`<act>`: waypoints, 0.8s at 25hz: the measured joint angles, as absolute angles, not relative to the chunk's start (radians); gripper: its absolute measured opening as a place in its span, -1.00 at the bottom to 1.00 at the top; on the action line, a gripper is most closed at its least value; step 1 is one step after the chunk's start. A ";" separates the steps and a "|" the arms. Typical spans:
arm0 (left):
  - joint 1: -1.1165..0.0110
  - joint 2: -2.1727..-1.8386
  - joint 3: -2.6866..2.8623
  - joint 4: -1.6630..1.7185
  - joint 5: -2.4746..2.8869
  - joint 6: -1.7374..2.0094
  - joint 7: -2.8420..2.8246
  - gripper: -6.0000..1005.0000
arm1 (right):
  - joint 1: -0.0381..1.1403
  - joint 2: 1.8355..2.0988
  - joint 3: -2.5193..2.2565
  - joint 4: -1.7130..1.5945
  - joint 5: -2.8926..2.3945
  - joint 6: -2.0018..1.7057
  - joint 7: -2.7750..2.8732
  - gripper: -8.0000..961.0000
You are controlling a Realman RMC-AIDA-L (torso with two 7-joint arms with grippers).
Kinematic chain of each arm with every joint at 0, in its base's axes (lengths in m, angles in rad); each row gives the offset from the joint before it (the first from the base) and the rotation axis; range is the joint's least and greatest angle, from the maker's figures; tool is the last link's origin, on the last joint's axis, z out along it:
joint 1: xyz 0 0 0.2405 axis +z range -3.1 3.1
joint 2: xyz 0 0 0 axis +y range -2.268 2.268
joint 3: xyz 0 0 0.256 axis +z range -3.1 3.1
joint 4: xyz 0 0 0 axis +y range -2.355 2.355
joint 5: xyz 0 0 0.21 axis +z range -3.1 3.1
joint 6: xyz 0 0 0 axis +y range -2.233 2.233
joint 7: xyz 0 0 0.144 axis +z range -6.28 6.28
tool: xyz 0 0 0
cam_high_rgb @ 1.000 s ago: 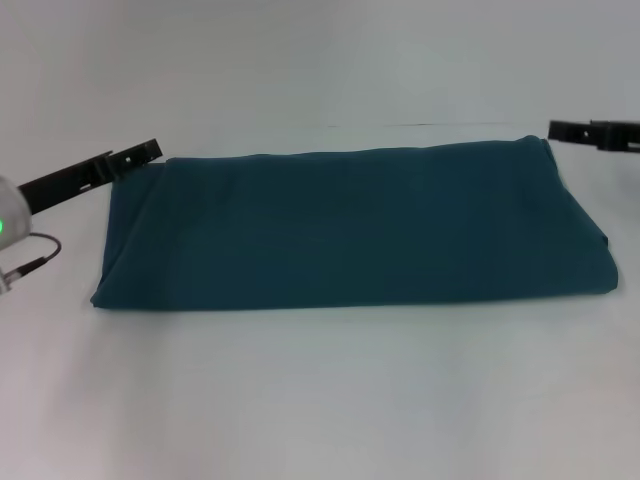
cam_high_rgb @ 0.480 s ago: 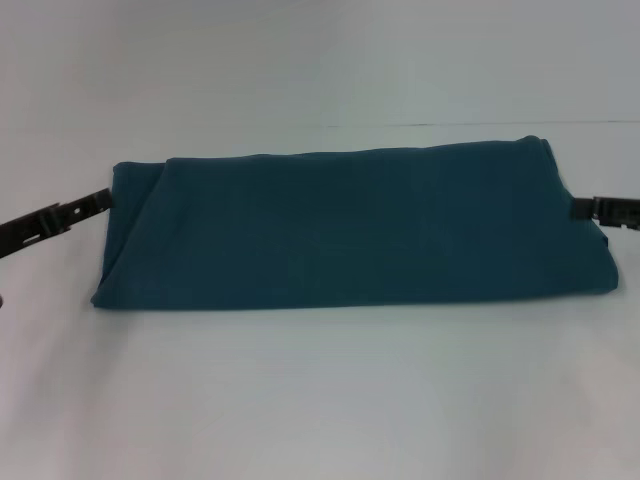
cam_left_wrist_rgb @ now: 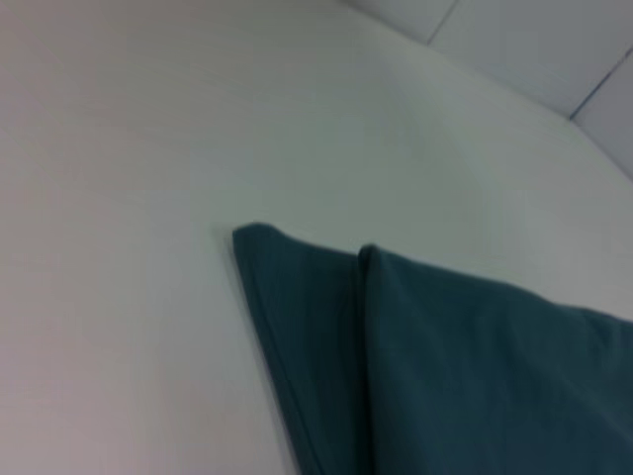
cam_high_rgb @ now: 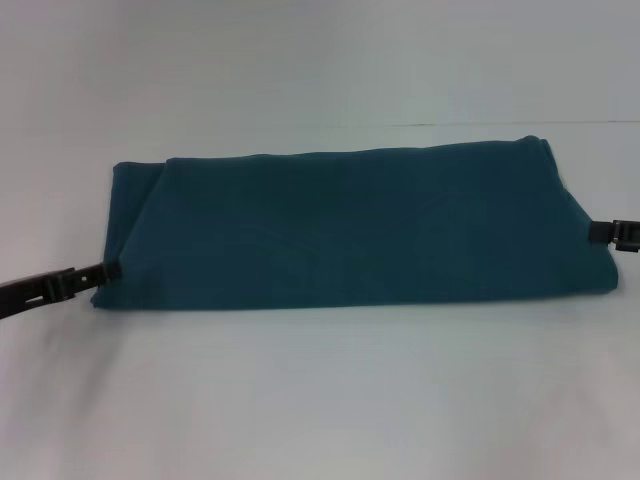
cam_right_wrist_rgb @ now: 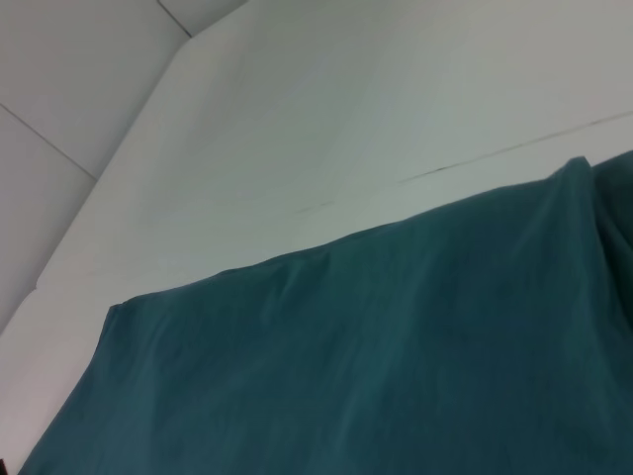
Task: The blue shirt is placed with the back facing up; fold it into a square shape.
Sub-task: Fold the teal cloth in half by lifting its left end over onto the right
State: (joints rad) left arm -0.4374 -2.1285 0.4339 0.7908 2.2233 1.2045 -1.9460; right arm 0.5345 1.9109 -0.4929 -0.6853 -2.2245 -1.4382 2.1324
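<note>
The blue shirt [cam_high_rgb: 350,225] lies on the white table [cam_high_rgb: 320,400] as a long, plain teal band running left to right, with no lettering showing. My left gripper [cam_high_rgb: 105,269] reaches in from the left, its tip touching the shirt's left end near the front corner. My right gripper [cam_high_rgb: 600,231] comes in from the right and hovers above the right end about halfway along it. In the left wrist view the blue shirt [cam_left_wrist_rgb: 445,366] shows a layered folded corner. The blue shirt [cam_right_wrist_rgb: 376,346] fills the lower part of the right wrist view as smooth cloth.
The white table extends well beyond the shirt in front and behind. Its far edge meets a pale wall [cam_high_rgb: 320,60].
Both grippers have slid toward me along the shirt's ends, from the far corners to lower on each side. The shirt itself has stayed put.
</note>
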 joint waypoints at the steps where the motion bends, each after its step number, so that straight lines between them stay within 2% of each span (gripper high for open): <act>1: -0.437 -2.130 0.438 0.788 2.224 1.203 -1.946 0.65 | 0.534 1.910 -0.493 -0.685 -2.226 -1.441 2.136 0.59; 20: -0.457 -2.135 0.486 0.773 2.267 1.191 -1.945 0.65 | 0.525 1.911 -0.496 -0.686 -2.229 -1.434 2.148 0.59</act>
